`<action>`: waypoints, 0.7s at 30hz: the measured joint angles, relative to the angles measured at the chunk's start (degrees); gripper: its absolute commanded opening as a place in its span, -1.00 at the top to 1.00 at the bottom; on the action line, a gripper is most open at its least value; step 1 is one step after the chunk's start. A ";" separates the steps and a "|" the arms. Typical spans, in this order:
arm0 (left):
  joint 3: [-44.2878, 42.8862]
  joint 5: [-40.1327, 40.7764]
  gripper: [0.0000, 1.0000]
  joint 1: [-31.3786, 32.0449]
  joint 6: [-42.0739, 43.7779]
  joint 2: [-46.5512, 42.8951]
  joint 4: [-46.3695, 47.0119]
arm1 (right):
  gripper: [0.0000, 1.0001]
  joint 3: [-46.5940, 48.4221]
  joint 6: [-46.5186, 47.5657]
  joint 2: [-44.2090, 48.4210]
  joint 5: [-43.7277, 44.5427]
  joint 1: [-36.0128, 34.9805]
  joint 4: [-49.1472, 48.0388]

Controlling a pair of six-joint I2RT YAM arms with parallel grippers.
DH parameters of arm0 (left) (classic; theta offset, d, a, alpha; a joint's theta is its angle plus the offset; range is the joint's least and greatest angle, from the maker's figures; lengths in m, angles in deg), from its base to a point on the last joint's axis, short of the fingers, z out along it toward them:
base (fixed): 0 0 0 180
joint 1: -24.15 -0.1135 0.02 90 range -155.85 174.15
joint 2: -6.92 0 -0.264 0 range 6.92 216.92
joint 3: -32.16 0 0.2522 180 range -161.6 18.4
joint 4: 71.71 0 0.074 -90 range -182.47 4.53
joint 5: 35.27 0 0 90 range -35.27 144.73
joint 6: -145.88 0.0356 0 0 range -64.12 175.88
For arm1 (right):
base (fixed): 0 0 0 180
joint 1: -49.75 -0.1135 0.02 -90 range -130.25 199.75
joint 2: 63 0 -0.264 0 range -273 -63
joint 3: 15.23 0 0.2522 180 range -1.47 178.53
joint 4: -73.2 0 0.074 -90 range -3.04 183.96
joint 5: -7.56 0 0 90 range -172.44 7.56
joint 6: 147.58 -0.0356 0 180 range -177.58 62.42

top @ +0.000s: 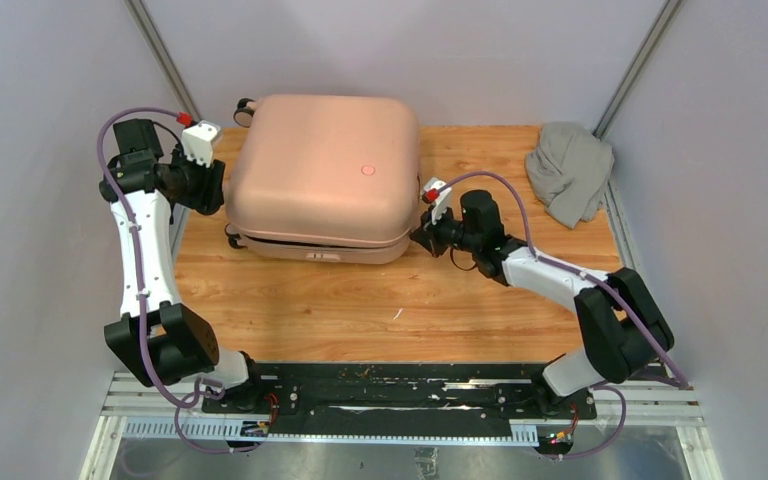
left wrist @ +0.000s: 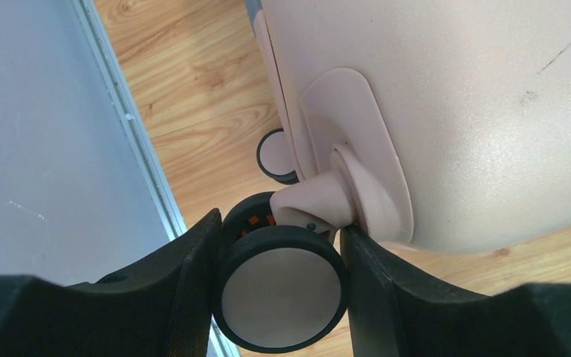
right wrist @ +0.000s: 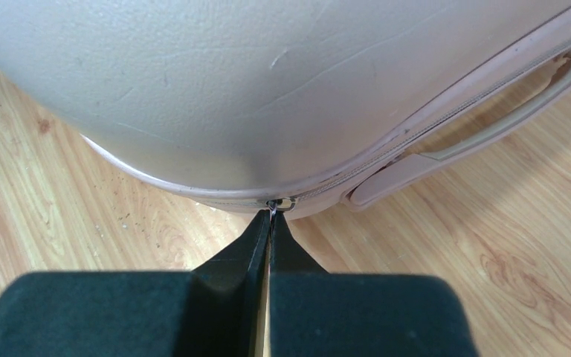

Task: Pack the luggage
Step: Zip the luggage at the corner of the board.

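Note:
The luggage (top: 320,170) is a pale pink hard-shell suitcase lying flat with its lid down, a small round emblem (top: 367,169) on top. My left gripper (top: 215,185) is at its left side. In the left wrist view the fingers (left wrist: 186,282) press on both sides of a black caster wheel (left wrist: 281,297) below the shell (left wrist: 453,111). My right gripper (top: 422,238) is at the case's right front corner. In the right wrist view it (right wrist: 270,217) is shut on the small metal zipper pull (right wrist: 271,210), which hangs from the slider (right wrist: 282,202) on the seam.
A crumpled grey cloth (top: 568,172) lies at the back right of the wooden table (top: 400,310). Grey walls close in both sides. Another caster wheel (left wrist: 276,155) shows further along the case, and a pink carry handle (right wrist: 491,126) runs along the seam.

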 measured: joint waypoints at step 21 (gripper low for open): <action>5.55 1.64 1.00 0.70 0.37 -2.14 3.56 | 1.00 -2.54 -5.14 3.82 13.07 -9.29 3.65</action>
